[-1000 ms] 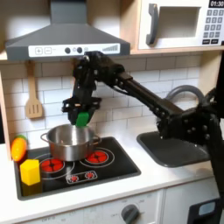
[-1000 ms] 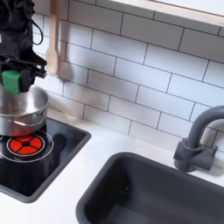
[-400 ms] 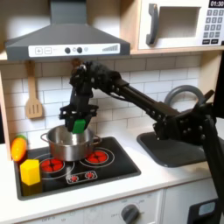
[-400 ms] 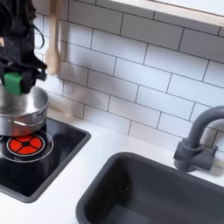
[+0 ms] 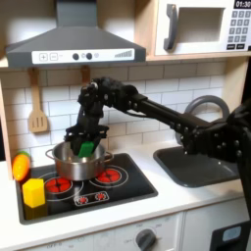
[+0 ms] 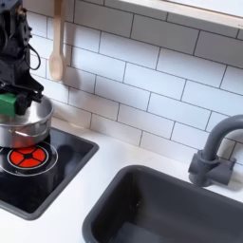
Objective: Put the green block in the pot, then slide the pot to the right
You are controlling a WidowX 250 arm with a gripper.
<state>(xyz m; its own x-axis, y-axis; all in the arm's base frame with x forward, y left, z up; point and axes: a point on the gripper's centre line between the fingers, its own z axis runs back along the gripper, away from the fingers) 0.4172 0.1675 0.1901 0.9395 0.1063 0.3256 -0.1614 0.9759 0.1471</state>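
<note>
White subway tile backs a toy kitchen, with a grey range hood (image 5: 74,44) at the top and a microwave (image 5: 201,27) at the 1 o'clock corner of the first exterior view. On the pale counter (image 5: 186,199) sits a black stovetop (image 5: 118,188) with red burner rings. The pot (image 5: 78,161) stands at the back of the stovetop, between the two burners, in the first exterior view; in the second exterior view it (image 6: 27,121) shows at 9 o'clock, behind a red burner ring.

The black arm reaches from the 3 o'clock side across to the pot, and the claw (image 5: 86,147) hangs at the pot's mouth, clamped on the green block (image 5: 87,149). In the second exterior view the claw (image 6: 9,102) holds the green block (image 6: 8,102) level with the pot's rim; whether the block touches the inside of the pot cannot be told.

At 9 o'clock of the pot in the first exterior view, an orange rounded toy (image 5: 20,166) lies at the stovetop's edge, and a yellow block (image 5: 34,192) sits at 7 o'clock of the pot, near it but apart. A wooden spatula (image 5: 37,113) hangs on the tile at 11 o'clock of the pot. The dark grey sink basin (image 6: 180,204) lies at 3 o'clock of the stovetop, with a grey faucet (image 6: 214,152) curving over its far rim.
</note>
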